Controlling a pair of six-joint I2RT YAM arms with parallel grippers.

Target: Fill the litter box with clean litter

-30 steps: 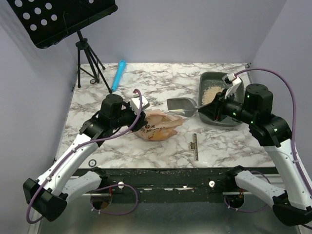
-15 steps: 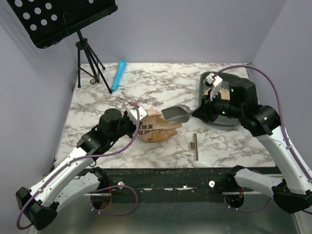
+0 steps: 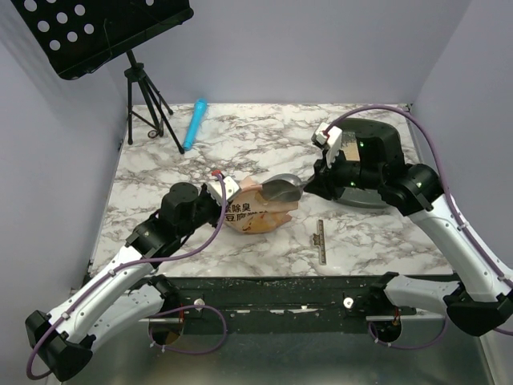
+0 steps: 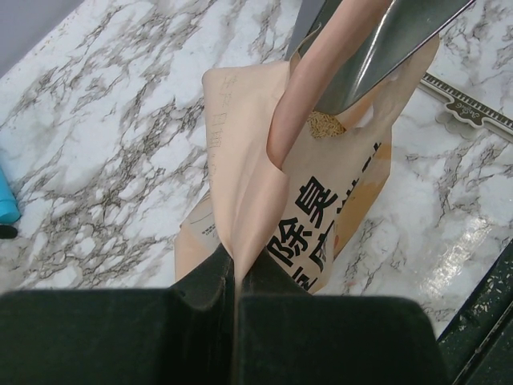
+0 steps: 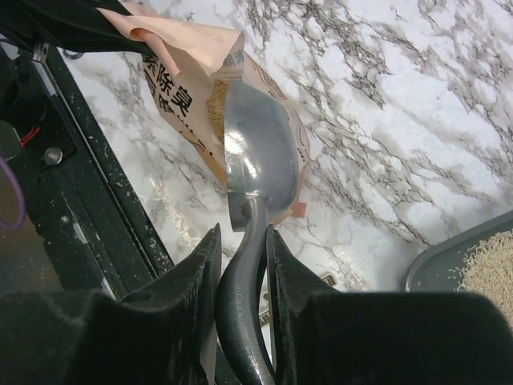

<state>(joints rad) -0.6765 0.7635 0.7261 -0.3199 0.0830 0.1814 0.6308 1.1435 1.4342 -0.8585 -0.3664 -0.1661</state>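
The orange-pink bag (image 3: 255, 212) lies mid-table. My left gripper (image 3: 227, 192) is shut on the bag's top edge (image 4: 248, 200) and holds its mouth open. My right gripper (image 3: 319, 181) is shut on the dark handle (image 5: 244, 297) of the silver scoop (image 3: 280, 191), whose bowl (image 5: 258, 152) points into the bag's mouth, over beige litter (image 4: 325, 124) inside. The grey-green litter box (image 3: 370, 200) is mostly hidden behind my right arm; its corner with some litter (image 5: 489, 269) shows in the right wrist view.
A blue tube (image 3: 194, 123) and a black music stand's tripod (image 3: 148, 112) stand at the back left. A small dark ruler (image 3: 320, 241) lies near the front edge, right of the bag.
My right arm has moved the scoop slightly left and down to the bag's mouth. My left gripper has shifted slightly and closed on the bag's edge.
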